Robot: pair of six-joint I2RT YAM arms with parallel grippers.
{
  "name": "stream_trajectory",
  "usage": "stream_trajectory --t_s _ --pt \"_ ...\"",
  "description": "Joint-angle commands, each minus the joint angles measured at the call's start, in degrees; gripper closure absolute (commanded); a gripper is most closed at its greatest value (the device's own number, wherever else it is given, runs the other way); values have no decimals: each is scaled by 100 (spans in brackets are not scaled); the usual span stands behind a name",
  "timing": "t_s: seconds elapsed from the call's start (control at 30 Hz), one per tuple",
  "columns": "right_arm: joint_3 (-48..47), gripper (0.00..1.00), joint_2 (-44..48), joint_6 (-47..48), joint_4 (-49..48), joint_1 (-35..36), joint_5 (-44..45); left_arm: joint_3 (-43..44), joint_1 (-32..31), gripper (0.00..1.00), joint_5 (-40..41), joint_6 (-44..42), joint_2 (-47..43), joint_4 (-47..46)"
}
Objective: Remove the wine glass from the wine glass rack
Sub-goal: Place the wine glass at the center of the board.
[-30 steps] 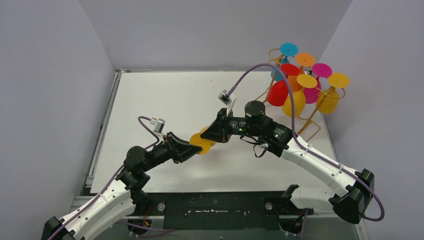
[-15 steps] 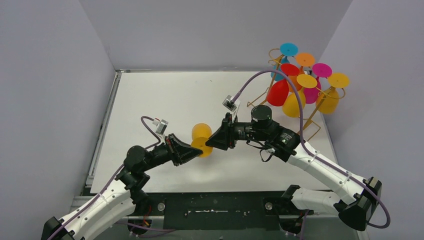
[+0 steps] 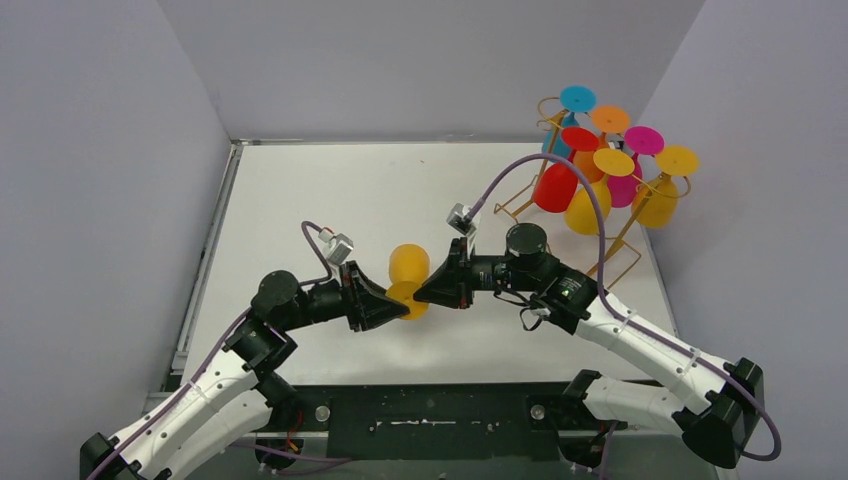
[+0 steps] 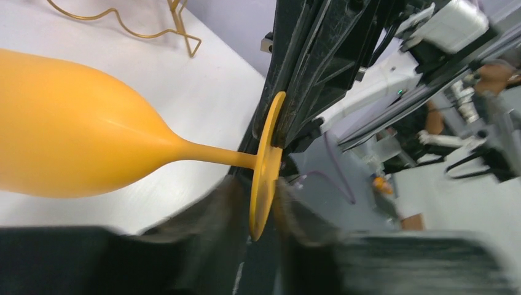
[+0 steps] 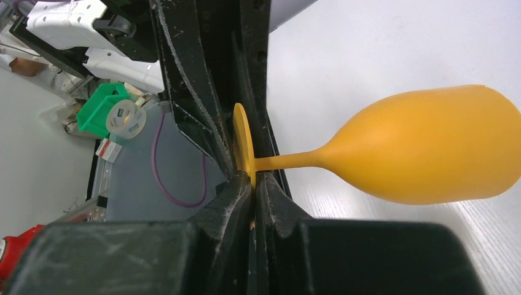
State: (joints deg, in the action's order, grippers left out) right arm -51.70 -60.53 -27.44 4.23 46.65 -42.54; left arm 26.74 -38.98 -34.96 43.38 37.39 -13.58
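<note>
Wine glass (image 3: 408, 265) is already off the wine glass rack (image 3: 627, 232), held over mid-bench (image 3: 300, 200) well apart from it. It looks like a hand-over: the right end effector (image 5: 253, 184) is pinching the foot, and the left end effector (image 4: 261, 212) straddles the same foot, can't tell if it's gripping. I'd guess left must clamp before right lets go. The glass is held foot up, bowl slanting down toward the far wall.

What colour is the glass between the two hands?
The wine glass is plain orange-yellow all over. The right wrist view shows it best.
</note>
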Motion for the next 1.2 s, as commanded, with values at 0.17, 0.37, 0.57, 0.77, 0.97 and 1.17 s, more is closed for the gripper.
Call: stream_trajectory --t_s 0.17,0.37,0.57,0.77,0.97,1.17 --pt "601 100 196 107 -1883 111 146 604 -11 51 -501 -779 194 712" --pt "912 100 270 344 -2609 126 68 780 -13 69 -570 -1155 270 1286" --pt "978 100 320 449 -2696 146 -66 863 -12 100 -523 -1394 347 1600" --pt "1013 97 393 458 -2534 143 -45 612 -11 100 -221 -1481 105 1185" --pt "832 59 603 520 -2071 148 369 537 -20 100 82 -2481 -472 1492" --pt "326 27 688 521 -1344 143 812 385 -21 100 345 -3805 -1153 1895"
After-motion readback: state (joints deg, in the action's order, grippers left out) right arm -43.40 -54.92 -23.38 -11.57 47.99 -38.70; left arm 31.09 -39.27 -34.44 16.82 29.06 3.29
